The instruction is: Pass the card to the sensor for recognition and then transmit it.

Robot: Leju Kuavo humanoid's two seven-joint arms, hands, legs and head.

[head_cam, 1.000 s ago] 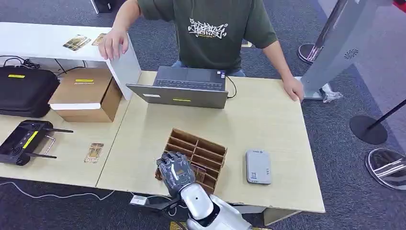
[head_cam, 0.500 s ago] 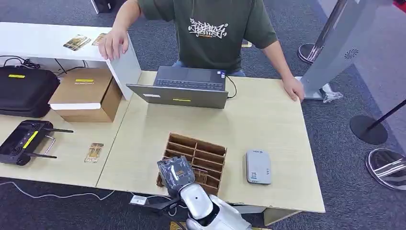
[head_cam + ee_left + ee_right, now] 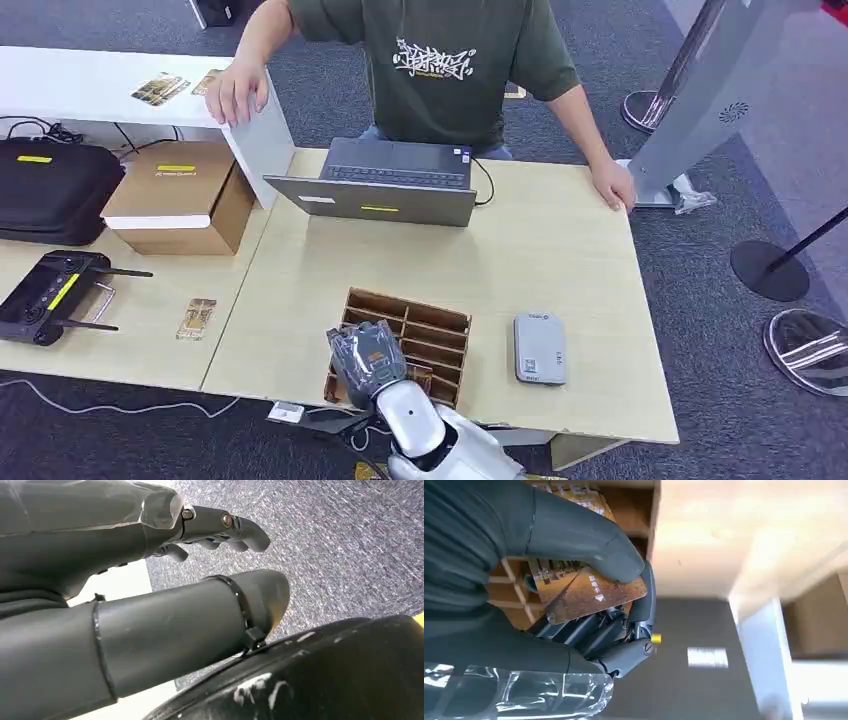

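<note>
The card (image 3: 584, 587) is pinched between the right hand's (image 3: 366, 361) thumb and fingers, over the near left corner of the brown divided box (image 3: 420, 325) on the light wooden table (image 3: 560, 250). The head view shows just the back of that hand; the right wrist view shows the card's gold face and box slots that look empty, though dim. Right of the box lies the grey sensor (image 3: 540, 347). The left hand (image 3: 150, 580) hangs over carpet with fingers loosely curled, holding nothing.
</note>
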